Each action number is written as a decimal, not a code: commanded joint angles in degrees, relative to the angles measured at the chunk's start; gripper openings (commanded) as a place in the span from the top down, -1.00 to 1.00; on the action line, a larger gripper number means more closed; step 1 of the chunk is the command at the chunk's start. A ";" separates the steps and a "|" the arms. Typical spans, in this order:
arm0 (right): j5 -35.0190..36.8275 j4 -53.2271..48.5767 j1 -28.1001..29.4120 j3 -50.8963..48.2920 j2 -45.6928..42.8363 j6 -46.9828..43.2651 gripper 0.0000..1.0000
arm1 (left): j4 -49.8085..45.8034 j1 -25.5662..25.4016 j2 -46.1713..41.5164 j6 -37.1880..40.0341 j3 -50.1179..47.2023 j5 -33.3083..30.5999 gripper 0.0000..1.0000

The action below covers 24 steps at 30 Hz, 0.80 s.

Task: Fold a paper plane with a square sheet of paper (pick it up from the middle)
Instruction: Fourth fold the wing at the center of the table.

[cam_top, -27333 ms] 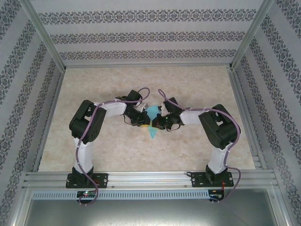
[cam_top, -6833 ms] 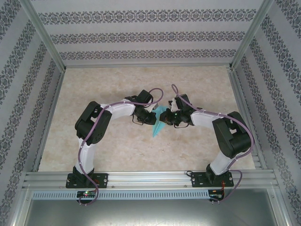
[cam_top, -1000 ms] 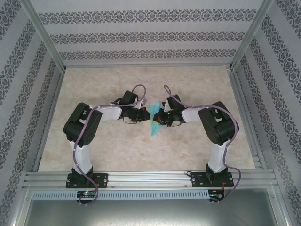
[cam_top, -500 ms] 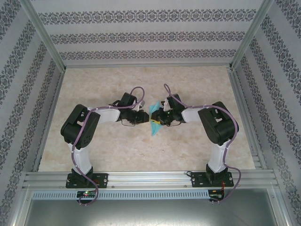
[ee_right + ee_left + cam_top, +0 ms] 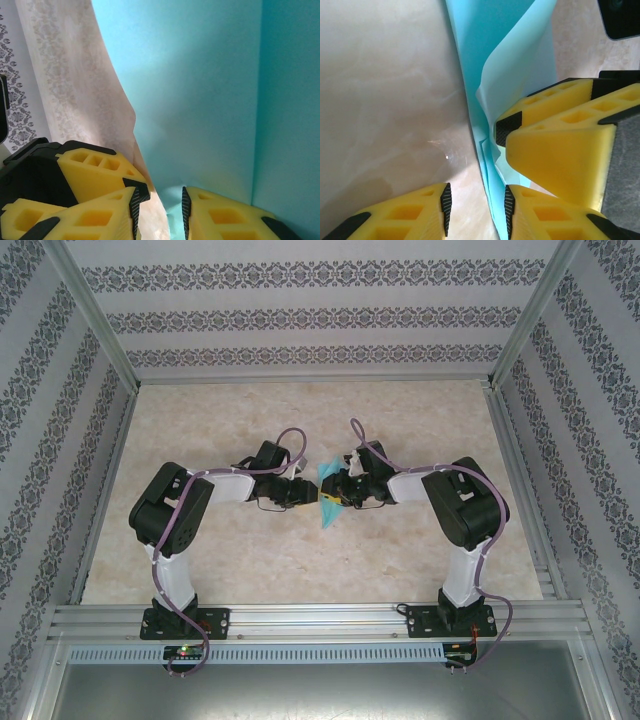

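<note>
Edging right since a second ago, the yellow-fingered left gripper [image 5: 476,212] meets the right gripper [image 5: 159,205] mid-way across the beige marbled table [image 5: 430,430] — both parted, straddling the narrow turquoise-blue paper plane [image 5: 326,512] lying near-to-far between them.

Top external: high behind the arm bases [image 5: 185,620], looking down toward 12 o'clock, far off. Wrist cams — very close, low over the table [image 5: 385,90]; all three share the paper plane [image 5: 325,515].
</note>
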 commanded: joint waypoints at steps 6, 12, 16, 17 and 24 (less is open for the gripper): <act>2.98 -2.04 0.78 -2.97 -0.68 0.71 0.43 | 2.35 0.14 -0.51 -2.08 3.62 -2.63 0.23; 2.90 -2.14 0.76 -3.23 -0.88 0.10 0.44 | 1.92 1.56 -0.71 -2.68 4.90 -3.54 0.22; 2.82 -2.22 0.81 -3.31 -1.18 -0.69 0.47 | -0.71 1.67 1.14 -1.34 8.09 -2.71 0.22; 2.90 -2.23 0.76 -3.32 -1.31 -1.02 0.47 | -1.34 1.60 2.02 -0.99 9.04 -2.04 0.21; 2.90 -1.46 0.86 -3.66 -1.76 -1.42 0.53 | -3.23 1.58 6.11 0.13 11.62 0.08 0.21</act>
